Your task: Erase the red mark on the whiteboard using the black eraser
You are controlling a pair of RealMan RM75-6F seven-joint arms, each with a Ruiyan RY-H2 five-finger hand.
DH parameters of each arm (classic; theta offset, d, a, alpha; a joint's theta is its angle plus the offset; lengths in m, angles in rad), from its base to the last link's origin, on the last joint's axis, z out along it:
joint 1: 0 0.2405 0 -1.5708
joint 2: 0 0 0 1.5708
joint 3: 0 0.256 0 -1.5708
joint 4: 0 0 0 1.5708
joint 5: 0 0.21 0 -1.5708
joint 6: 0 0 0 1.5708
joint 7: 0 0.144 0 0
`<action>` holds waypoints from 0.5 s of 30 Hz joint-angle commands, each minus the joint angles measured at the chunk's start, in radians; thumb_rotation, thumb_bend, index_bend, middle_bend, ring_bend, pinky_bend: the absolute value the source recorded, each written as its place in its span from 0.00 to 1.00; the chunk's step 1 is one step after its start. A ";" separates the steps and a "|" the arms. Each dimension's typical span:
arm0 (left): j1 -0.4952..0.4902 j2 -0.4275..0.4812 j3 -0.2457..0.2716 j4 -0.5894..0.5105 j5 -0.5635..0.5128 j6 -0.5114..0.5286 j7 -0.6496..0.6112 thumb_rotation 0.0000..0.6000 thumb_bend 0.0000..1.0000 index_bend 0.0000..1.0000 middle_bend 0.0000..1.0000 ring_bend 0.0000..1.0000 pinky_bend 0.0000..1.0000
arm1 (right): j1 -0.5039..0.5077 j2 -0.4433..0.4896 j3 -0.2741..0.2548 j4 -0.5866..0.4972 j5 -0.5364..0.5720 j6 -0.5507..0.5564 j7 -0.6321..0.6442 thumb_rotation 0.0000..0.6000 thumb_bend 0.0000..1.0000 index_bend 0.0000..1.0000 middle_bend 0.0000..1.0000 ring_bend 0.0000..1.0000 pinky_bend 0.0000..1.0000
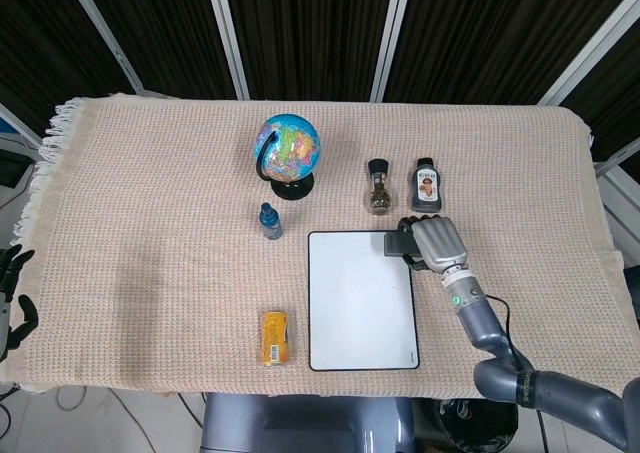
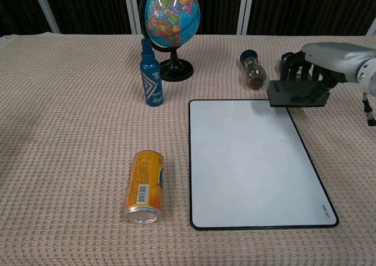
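The right hand [image 2: 320,63] grips the black block eraser [image 2: 296,93] at the white whiteboard's [image 2: 252,160] far corner, near a small glass jar [image 2: 254,71] and dark bottle [image 1: 426,185].

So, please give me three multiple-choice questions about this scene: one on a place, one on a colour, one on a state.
1. Where is the black eraser?
A. at the far right corner of the whiteboard
B. beside the yellow can
C. in front of the globe

2. What colour is the spray bottle?
A. red
B. blue
C. white

3. How does the yellow can rest?
A. upright
B. on its side
C. on the whiteboard

Answers:
1. A, the right hand holds it at that corner.
2. B, its body is blue in both views.
3. B, it lies flat on the cloth, left of the board.
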 commanded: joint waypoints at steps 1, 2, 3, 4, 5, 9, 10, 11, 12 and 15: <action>0.000 -0.001 0.001 0.000 0.001 0.000 0.003 1.00 0.75 0.12 0.04 0.00 0.00 | -0.029 0.042 -0.022 -0.018 -0.020 0.009 0.028 1.00 0.41 0.54 0.52 0.56 0.45; 0.000 -0.002 0.001 0.000 0.002 0.001 0.004 1.00 0.75 0.12 0.04 0.00 0.00 | -0.038 0.053 -0.029 -0.021 -0.026 0.010 0.039 1.00 0.41 0.54 0.52 0.56 0.45; 0.000 -0.002 0.001 0.000 0.002 0.001 0.004 1.00 0.75 0.12 0.04 0.00 0.00 | -0.046 0.063 -0.037 -0.024 -0.034 0.012 0.051 1.00 0.41 0.54 0.52 0.55 0.45; 0.000 -0.003 0.001 0.000 0.002 0.002 0.004 1.00 0.75 0.12 0.04 0.00 0.00 | -0.055 0.073 -0.045 -0.026 -0.043 0.013 0.062 1.00 0.41 0.54 0.52 0.55 0.45; 0.000 -0.003 0.001 0.000 0.002 0.002 0.005 1.00 0.75 0.12 0.04 0.00 0.00 | -0.064 0.081 -0.053 -0.026 -0.050 0.017 0.074 1.00 0.41 0.54 0.52 0.55 0.45; 0.000 -0.004 0.001 0.000 0.003 0.004 0.007 1.00 0.75 0.12 0.04 0.00 0.00 | -0.103 0.102 -0.086 -0.019 -0.091 0.036 0.126 1.00 0.41 0.54 0.51 0.54 0.45; 0.000 -0.005 0.001 0.000 0.003 0.004 0.009 1.00 0.75 0.12 0.04 0.00 0.00 | -0.111 0.105 -0.094 -0.015 -0.101 0.040 0.139 1.00 0.41 0.54 0.51 0.54 0.45; 0.000 -0.005 0.001 0.000 0.003 0.004 0.009 1.00 0.75 0.12 0.04 0.00 0.00 | -0.118 0.107 -0.100 -0.011 -0.110 0.044 0.151 1.00 0.41 0.54 0.51 0.54 0.44; 0.000 -0.005 0.002 -0.001 0.004 0.004 0.010 1.00 0.75 0.12 0.04 0.00 0.00 | -0.126 0.109 -0.107 -0.004 -0.117 0.046 0.161 1.00 0.41 0.54 0.51 0.54 0.44; 0.001 -0.007 0.002 -0.001 0.005 0.005 0.013 1.00 0.75 0.12 0.04 0.00 0.00 | -0.143 0.106 -0.121 0.020 -0.132 0.048 0.191 1.00 0.39 0.53 0.50 0.52 0.43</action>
